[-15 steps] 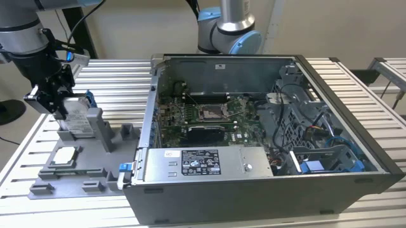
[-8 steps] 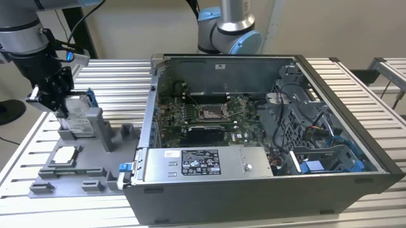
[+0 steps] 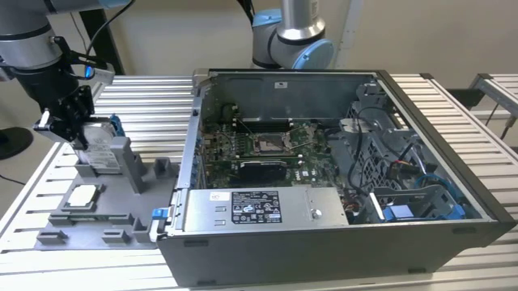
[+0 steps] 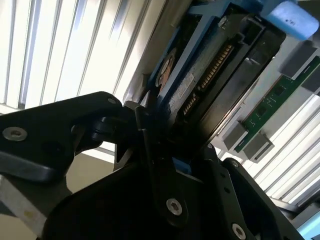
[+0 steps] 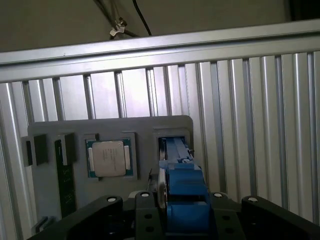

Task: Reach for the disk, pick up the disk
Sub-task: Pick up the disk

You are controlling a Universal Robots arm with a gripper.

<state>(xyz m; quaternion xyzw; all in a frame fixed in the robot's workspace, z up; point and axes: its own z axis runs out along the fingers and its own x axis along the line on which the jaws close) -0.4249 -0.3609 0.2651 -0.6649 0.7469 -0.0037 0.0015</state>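
Far on the exterior view's left, the arm (image 3: 33, 54) hangs over the tabletop (image 3: 154, 103). Its pincer (image 3: 73, 130) is pinching the disk (image 3: 99, 147) at the upper end.

The disk stands on edge, upright, at the back slot of the grey fixture (image 3: 109, 209). Can't tell if its lower edge is seated in the slot or just clear of it.

In the second wrist view a black finger (image 4: 150, 145) lies flat against the disk's face. The connector row and blue rail (image 4: 200, 30) run on past it. In the first wrist view the rail sits between the pincer's two sides, over the slot.

The chip (image 3: 84, 196) lies flat in its own pocket, nearer the camera than the disk and apart from it.

Right of the fixture, just beside it, is the open case (image 3: 324, 242):
- The board (image 3: 267, 145) lies on its floor.
- A grey box (image 3: 259, 208) with a sticker runs along the near edge.
- Blue cables sit in the right corner.

A second arm (image 3: 292, 33) stands behind the case.
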